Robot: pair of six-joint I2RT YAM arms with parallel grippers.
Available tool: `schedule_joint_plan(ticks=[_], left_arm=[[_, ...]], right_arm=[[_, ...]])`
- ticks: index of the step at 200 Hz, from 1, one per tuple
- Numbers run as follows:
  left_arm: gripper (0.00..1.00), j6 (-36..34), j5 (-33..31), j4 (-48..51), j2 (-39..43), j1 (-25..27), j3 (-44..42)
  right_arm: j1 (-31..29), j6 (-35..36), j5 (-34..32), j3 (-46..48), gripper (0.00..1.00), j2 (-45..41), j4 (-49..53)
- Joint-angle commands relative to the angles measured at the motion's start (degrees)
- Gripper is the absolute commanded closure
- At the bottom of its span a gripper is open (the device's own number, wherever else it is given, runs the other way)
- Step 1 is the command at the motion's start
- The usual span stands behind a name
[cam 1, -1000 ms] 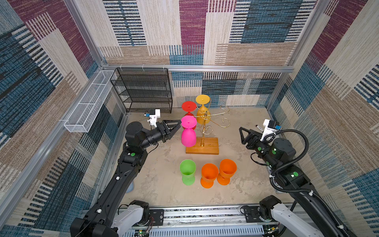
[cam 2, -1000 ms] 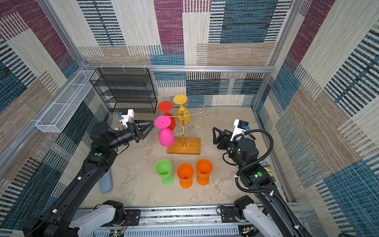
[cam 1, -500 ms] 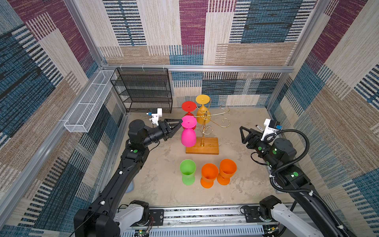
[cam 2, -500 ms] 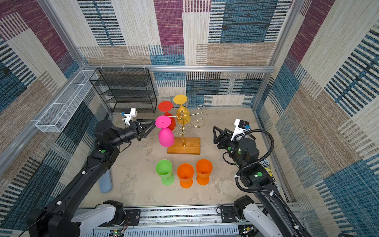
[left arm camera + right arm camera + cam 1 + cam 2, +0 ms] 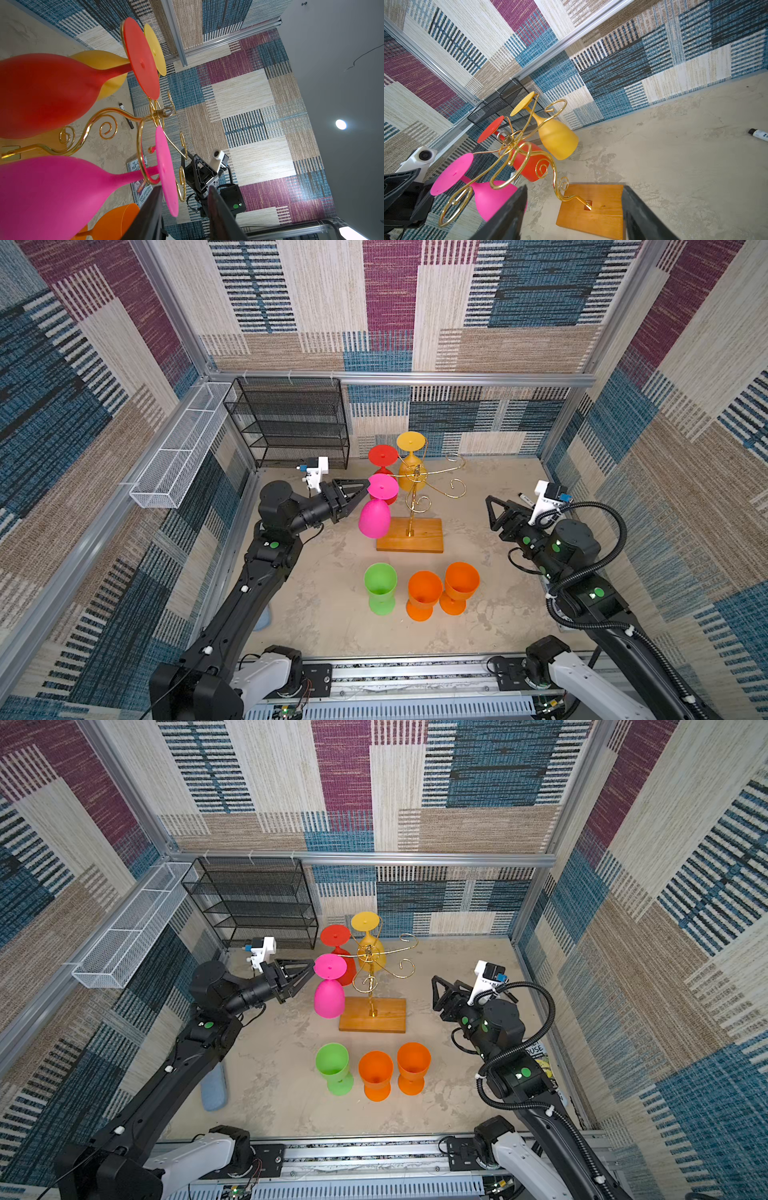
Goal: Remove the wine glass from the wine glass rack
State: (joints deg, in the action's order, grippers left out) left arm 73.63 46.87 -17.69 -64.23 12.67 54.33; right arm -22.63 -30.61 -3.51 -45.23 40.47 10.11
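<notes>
Left gripper [image 5: 362,496] is still, jaws straddling the pink wine glass [image 5: 374,519] foot.

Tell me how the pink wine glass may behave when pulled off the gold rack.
The pink wine glass looks like matte plastic: probably light, not brittle. Hanging bowl down from a wire curl of the rack, it may swing when freed. Held by its thin foot in the left gripper, it could pivot.

Six wine glasses [image 5: 375,518], one rack [image 5: 424,536], one shelf [image 5: 291,423], one basket [image 5: 174,462]
</notes>
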Motion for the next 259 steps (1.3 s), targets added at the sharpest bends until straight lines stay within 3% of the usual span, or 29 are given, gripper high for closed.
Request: schedule_joint_plan(ticks=[1, 131, 259], left_arm=[[0.62, -1.0, 1.1, -0.2, -0.4, 0.0, 0.7], [0.68, -6.2, 1.2, 8.1, -1.6, 0.1, 4.6], [0.72, -7.0, 2.2, 9.3, -2.7, 0.4, 6.2]], right_arm=[[0.0, -0.1, 0.2, 0.0, 0.27, -0.1, -1.5], [0.2, -0.1, 0.6, 0.2, 0.27, 0.8, -2.2], [0.4, -0.5, 0.9, 1.2, 0.27, 0.6, -2.6]])
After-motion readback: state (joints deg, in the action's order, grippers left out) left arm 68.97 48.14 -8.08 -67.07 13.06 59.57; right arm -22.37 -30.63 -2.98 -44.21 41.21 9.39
